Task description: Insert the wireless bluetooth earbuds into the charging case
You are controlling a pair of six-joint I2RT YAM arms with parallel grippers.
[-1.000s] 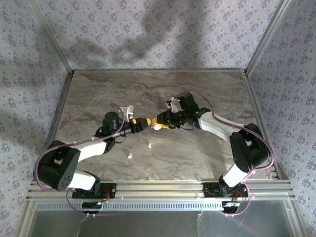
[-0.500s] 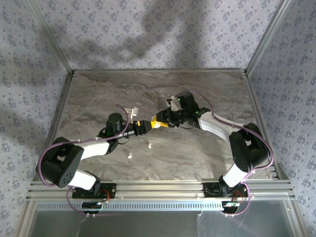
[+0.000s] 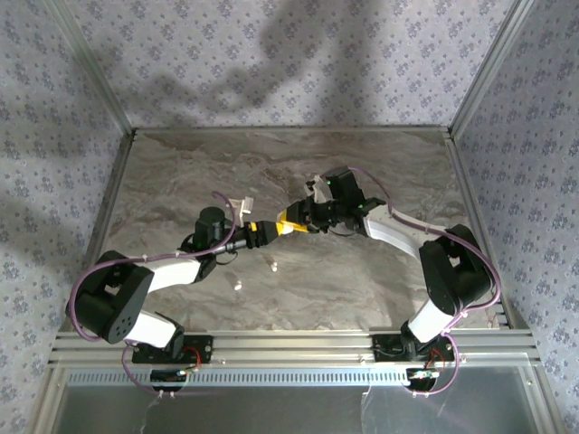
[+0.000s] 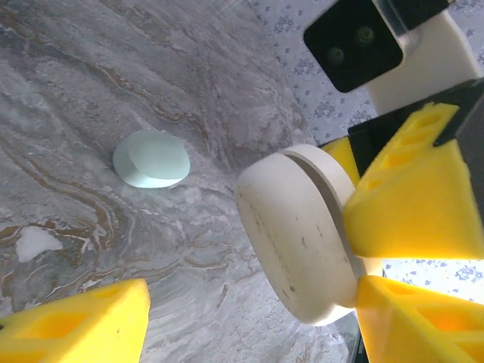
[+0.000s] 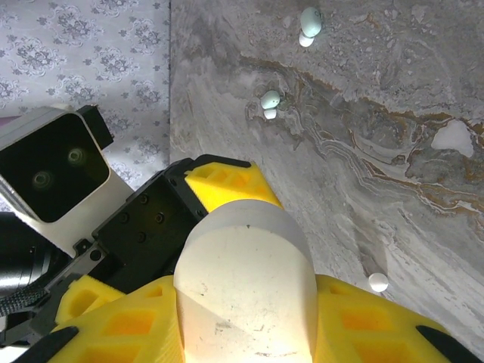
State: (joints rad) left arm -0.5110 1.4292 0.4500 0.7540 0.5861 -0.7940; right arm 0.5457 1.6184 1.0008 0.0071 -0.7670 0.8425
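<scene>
The white oval charging case (image 5: pixel 242 283) is held off the bench (image 3: pixel 380 289) at the centre of the overhead frame. It is clamped between the yellow fingers (image 5: pixel 382 325) of the right gripper (image 3: pixel 297 221), which are closed partway on its two sides. In the left wrist view the case shows a flat, scuffed face and a seam running round its rim; whether the lid is ajar cannot be told. The left gripper (image 3: pixel 262 231) faces the case from the left of the frame. Its fingers (image 4: pixel 76 325) are spread wide and hold nothing, and one of them is just beside the case's lower edge. Below the two grippers in the overhead frame, a first earbud (image 3: pixel 273 266) lies on the marbled bench. A second earbud (image 3: pixel 239 286) lies lower and further left. Both are well apart from the case.
</scene>
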